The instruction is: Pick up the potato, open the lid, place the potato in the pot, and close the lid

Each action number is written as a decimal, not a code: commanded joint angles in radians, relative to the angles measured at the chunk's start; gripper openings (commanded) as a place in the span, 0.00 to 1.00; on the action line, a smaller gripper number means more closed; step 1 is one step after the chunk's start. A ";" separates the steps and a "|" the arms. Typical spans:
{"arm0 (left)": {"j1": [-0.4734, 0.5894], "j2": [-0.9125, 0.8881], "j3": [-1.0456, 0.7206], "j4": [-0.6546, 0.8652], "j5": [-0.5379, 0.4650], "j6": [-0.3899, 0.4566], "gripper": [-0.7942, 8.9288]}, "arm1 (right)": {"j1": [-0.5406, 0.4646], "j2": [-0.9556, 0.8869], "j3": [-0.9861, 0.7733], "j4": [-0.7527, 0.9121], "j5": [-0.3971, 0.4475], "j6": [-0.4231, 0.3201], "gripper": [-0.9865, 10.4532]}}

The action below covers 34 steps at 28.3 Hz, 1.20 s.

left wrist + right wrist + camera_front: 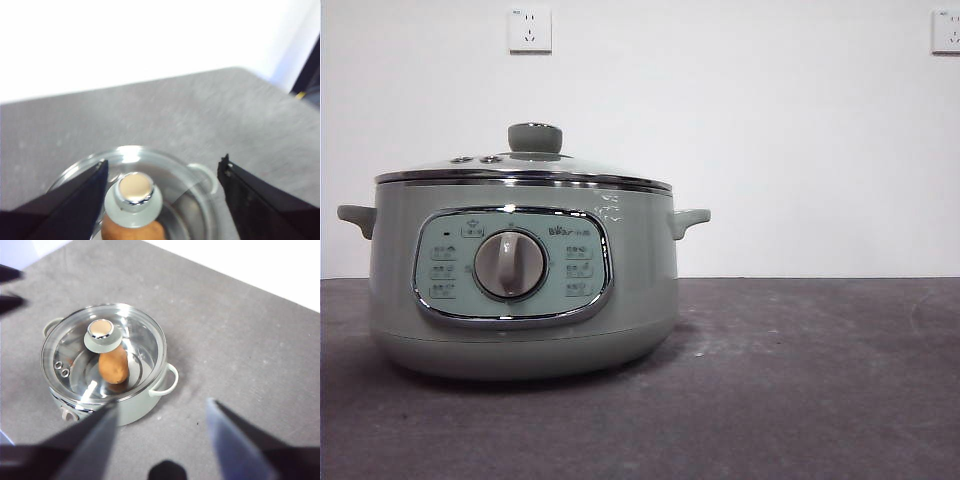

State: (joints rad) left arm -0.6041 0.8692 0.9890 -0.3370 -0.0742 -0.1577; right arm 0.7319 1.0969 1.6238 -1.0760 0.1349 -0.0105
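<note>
judging from how things lie, the work looks all but finished: the potato [114, 365] rests inside the pot [135, 407], seen through the glass of the lid [142, 337], which sits seated on the pot's rim. what could go wrong now is mostly a stray knock. the left end effector [162, 172] hangs above the lid with its jaws spread wide to either side of the lid's pale green knob [134, 192], gripping nothing; if it dropped or swung sideways, a jaw could catch the knob and drag the lid askew or off the pot. the right end effector [162, 412] is also released and holds nothing, high above and off to one side of the pot, well clear of it.

the potato is an orange-brown oval with dull skin, small against the pot's shiny inner bowl. the pot itself is pale sage green, with two small side handles and a chrome-framed panel carrying a round grey dial [510, 264], standing on the grey tabletop [820, 380].
</note>
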 commanded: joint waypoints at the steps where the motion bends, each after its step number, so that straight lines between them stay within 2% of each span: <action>1: -0.016 -0.056 -0.006 -0.031 0.004 0.010 0.17 | 0.001 -0.060 -0.121 0.093 0.004 0.013 0.15; 2: -0.022 -0.078 -0.006 -0.048 0.004 0.016 0.06 | 0.001 -0.090 -0.173 0.134 0.005 0.013 0.11; 3: -0.026 -0.095 -0.006 -0.066 0.003 0.028 0.07 | 0.001 -0.119 -0.224 0.174 0.006 0.013 0.07; 6: -0.032 -0.125 -0.007 -0.129 -0.018 0.055 0.07 | 0.001 -0.218 -0.396 0.323 0.006 0.014 0.07; 8: -0.040 -0.150 -0.015 -0.164 -0.067 0.070 0.07 | 0.001 -0.297 -0.525 0.431 0.006 0.023 0.07; 11: -0.056 -0.194 -0.063 -0.151 -0.091 0.074 0.07 | 0.002 -0.383 -0.656 0.535 0.011 0.051 0.07; 15: -0.076 -0.277 -0.173 -0.118 -0.148 0.073 0.07 | 0.002 -0.490 -0.810 0.619 0.057 0.073 0.07; 19: -0.091 -0.361 -0.293 -0.063 -0.159 0.073 0.07 | 0.002 -0.574 -0.933 0.662 0.055 0.108 0.07; 23: -0.097 -0.391 -0.354 -0.030 -0.158 0.073 0.07 | 0.002 -0.602 -0.988 0.666 0.056 0.121 0.07; 28: -0.097 -0.388 -0.355 -0.035 -0.145 0.033 0.08 | 0.002 -0.581 -0.989 0.650 0.058 0.145 0.09; 34: -0.097 -0.388 -0.355 -0.063 -0.142 0.030 0.08 | 0.002 -0.580 -0.989 0.645 0.055 0.143 0.09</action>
State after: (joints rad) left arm -0.6971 0.4843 0.6407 -0.4015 -0.2184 -0.1173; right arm 0.7322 0.5179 0.6426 -0.4355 0.1875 0.1207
